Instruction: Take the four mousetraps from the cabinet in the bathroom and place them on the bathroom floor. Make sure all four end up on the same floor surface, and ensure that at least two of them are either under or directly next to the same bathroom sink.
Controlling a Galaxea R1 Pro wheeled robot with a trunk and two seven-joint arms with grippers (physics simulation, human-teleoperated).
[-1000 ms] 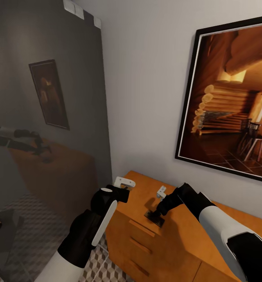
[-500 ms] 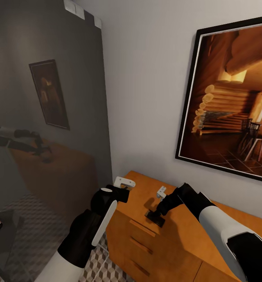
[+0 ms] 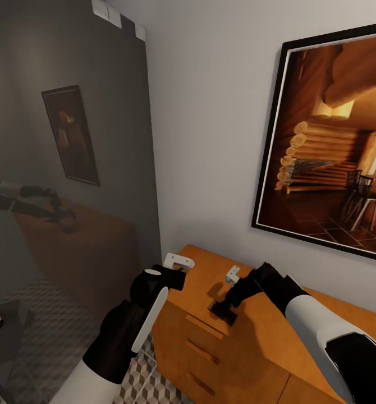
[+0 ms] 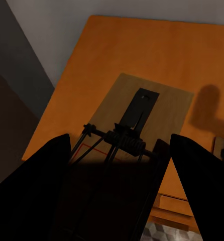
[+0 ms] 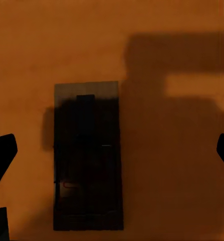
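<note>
Hovering above the cabinet [image 3: 250, 331] top, right gripper [image 5: 112, 150] has its fingers spread wide, one mousetrap [image 5: 87, 155] lying flat on the wood directly beneath, untouched. Left gripper [image 4: 117, 165] holds a second mousetrap [image 4: 137, 113] between its fingers, which are set well apart; contact cannot be confirmed. Cube-patterned bathroom floor [image 3: 137, 381] shows beside the cabinet.

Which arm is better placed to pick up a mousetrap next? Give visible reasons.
Right, probably: its open right gripper hangs over a mousetrap on the cabinet, off-centre, while the left gripper already holds another.
</note>
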